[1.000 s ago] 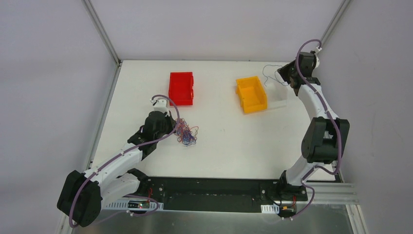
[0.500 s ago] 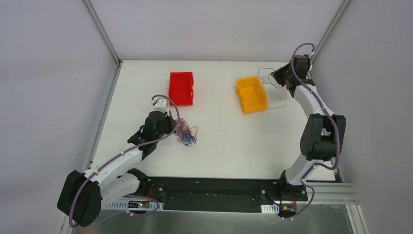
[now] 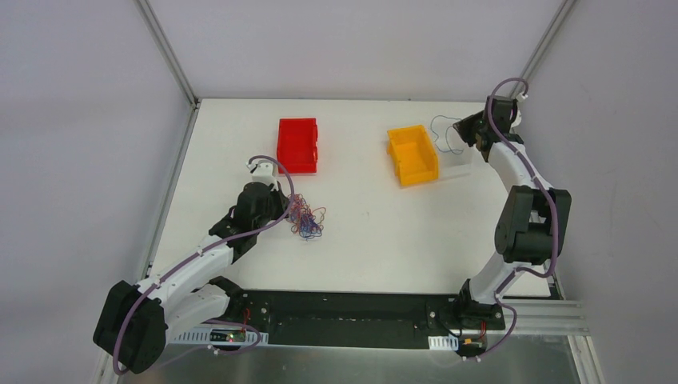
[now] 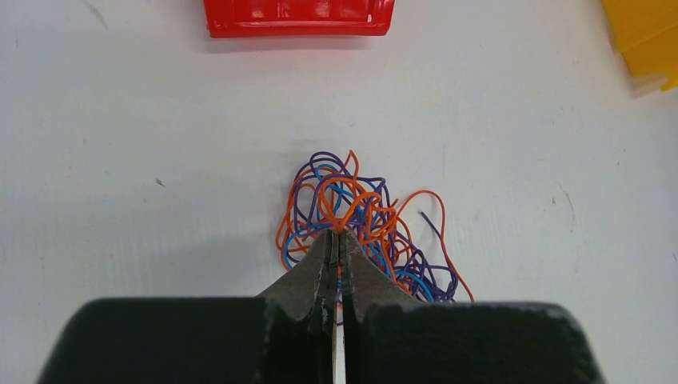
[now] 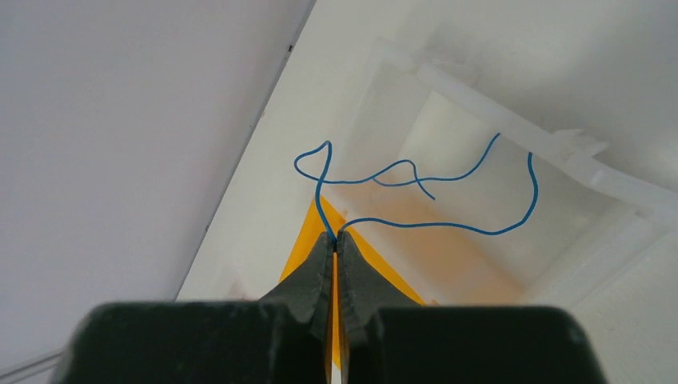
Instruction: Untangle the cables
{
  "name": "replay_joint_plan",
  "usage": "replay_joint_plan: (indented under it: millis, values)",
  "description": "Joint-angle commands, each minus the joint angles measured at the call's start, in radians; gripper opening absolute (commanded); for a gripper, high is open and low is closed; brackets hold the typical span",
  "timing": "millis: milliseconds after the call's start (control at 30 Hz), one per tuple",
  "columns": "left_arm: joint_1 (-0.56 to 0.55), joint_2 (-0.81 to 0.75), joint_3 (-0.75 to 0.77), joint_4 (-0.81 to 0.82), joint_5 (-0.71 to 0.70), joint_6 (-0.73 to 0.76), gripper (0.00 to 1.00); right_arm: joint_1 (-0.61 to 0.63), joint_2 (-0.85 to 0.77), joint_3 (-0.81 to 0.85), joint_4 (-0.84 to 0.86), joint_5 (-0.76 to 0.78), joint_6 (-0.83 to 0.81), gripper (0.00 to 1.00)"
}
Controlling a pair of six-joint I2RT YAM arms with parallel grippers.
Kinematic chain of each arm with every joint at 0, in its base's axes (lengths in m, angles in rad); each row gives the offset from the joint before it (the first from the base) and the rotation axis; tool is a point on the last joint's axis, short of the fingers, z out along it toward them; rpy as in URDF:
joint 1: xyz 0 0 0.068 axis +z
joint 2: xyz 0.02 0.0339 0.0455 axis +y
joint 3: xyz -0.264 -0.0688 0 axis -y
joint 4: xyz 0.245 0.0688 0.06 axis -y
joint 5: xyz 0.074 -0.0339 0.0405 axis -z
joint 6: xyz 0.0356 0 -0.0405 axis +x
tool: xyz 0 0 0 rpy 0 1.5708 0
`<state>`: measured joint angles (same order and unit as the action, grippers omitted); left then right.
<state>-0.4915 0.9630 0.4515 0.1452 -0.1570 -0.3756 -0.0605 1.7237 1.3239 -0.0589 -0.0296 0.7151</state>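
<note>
Left gripper [image 4: 337,234]: clamped on tangled cables [image 4: 360,216], left of table's [image 3: 376,248] middle.
Right gripper [image 5: 336,234]: pinching blue wire [image 5: 432,225] above white bin [image 5: 496,100], far-right corner.

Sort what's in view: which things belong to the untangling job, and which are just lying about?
Job: cable tangle, pinched by left gripper; blue cable, held by right gripper.
Lying about: red bin, yellow bin, white bin.

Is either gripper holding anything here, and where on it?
The left gripper pinches the cable tangle at its left side. The right gripper pinches a single blue wire partway along, ends free.
</note>
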Motion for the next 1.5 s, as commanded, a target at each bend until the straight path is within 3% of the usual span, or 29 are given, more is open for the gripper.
replay_joint_plan:
  millis: [0, 333, 600, 900, 1067, 1300, 1467]
  values:
    - [-0.006, -0.023, 0.004, 0.023, -0.009, 0.014, 0.00, -0.022, -0.004, -0.017, -0.002, 0.063, 0.007, 0.00]
    - [-0.005, -0.021, 0.006, 0.023, 0.000, 0.014, 0.00, -0.012, 0.070, -0.080, 0.015, 0.066, -0.032, 0.00]
    - [-0.005, -0.018, 0.007, 0.026, 0.011, 0.012, 0.00, -0.004, 0.136, -0.008, -0.036, 0.040, -0.068, 0.01]
    - [-0.005, -0.011, 0.008, 0.030, 0.024, 0.012, 0.00, 0.059, -0.015, 0.055, -0.166, 0.176, -0.218, 0.39]
    - [-0.005, -0.003, 0.012, 0.039, 0.055, 0.016, 0.00, 0.105, -0.151, -0.016, -0.152, 0.129, -0.249, 0.67]
    - [-0.005, 0.001, 0.006, 0.083, 0.152, 0.028, 0.00, 0.209, -0.324, -0.174, -0.131, -0.020, -0.310, 0.82]
    - [-0.007, 0.019, 0.005, 0.123, 0.266, 0.044, 0.00, 0.357, -0.429, -0.317, -0.112, -0.047, -0.332, 0.91]
